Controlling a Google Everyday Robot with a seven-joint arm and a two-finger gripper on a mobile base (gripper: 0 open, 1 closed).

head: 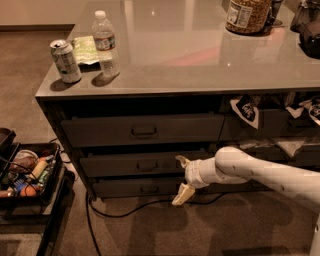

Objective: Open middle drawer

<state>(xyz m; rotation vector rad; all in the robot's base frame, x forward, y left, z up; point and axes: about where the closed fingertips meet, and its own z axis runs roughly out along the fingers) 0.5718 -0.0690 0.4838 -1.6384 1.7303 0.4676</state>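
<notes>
Just before middle drawer (125, 165), gripper (182, 178) fingers (182, 195) spread, hiding drawer's right end.

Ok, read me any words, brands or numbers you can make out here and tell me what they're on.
No text can be read.
Labels on the can, water bottle and jar: too blurred.
The end effector, open, in front of the middle drawer: no markings.
</notes>
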